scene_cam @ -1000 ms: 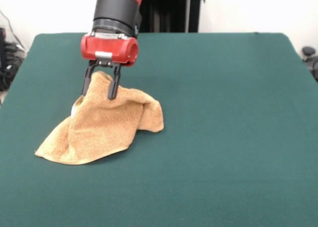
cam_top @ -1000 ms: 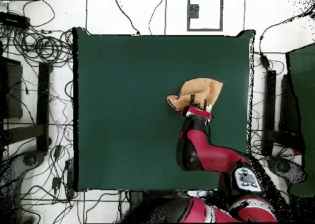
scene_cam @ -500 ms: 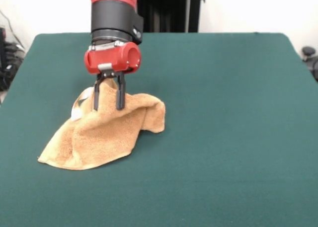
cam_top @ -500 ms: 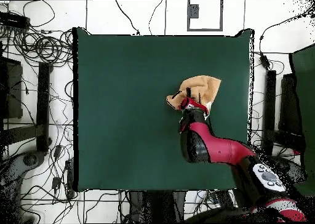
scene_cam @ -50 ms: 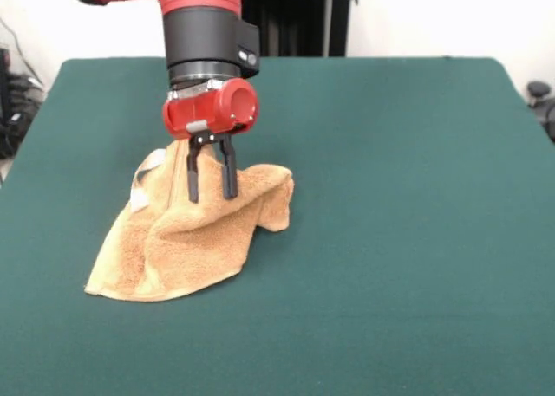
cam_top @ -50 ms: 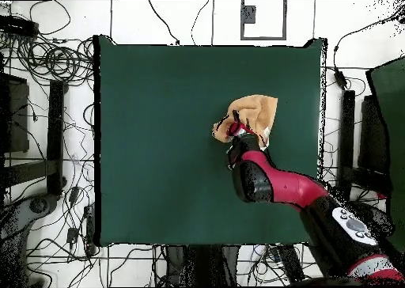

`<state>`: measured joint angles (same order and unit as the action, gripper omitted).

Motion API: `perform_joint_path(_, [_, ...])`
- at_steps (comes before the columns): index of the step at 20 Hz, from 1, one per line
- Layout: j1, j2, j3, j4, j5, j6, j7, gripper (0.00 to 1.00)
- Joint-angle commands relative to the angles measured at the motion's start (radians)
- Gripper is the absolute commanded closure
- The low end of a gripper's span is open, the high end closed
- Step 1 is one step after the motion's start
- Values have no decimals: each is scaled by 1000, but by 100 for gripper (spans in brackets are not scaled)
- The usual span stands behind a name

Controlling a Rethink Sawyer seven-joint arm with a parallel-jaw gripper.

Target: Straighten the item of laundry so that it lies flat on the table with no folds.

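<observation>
The item of laundry (scene_cam @ -50 ms: 178, 240) is a tan-orange towel lying crumpled on the left half of the green table (scene_cam @ -50 ms: 399, 205). Its middle is pulled up into a peak, its lower corner trails toward the front left, and a fold bunches at the right. My gripper (scene_cam @ -50 ms: 211, 193) comes down at a slant onto the peak and is shut on a fold of the towel, with the black fingers (scene_cam @ -50 ms: 229, 175) in front of the cloth. A pale border strip (scene_cam @ -50 ms: 149, 163) shows at the towel's left. From overhead the towel (cam_top @ -50 ms: 257, 111) sits near the table's (cam_top @ -50 ms: 158, 142) right side with the gripper (cam_top @ -50 ms: 234, 130) over its left part.
Green cloth stretches wide to the right and front of the towel. Cables and stands (cam_top @ -50 ms: 47, 79) lie on the floor around the table, off its edges. The red arm (cam_top @ -50 ms: 273, 186) reaches in across the table's lower right in the overhead view.
The gripper has moved right and lower in the front view, dragging the towel with it. The towel's trailing corner slid right and its raised peak sank.
</observation>
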<state>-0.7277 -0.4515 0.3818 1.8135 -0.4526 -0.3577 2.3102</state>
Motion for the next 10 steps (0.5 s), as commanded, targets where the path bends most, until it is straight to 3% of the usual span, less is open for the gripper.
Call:
perform_joint_path(1, [-38,122,253,118,32,154,188,0])
perform_joint_path(6, [-81,168,305,117,-22,113,161,0])
perform_joint_path(10, [-173,268,411,122,-32,179,151,0])
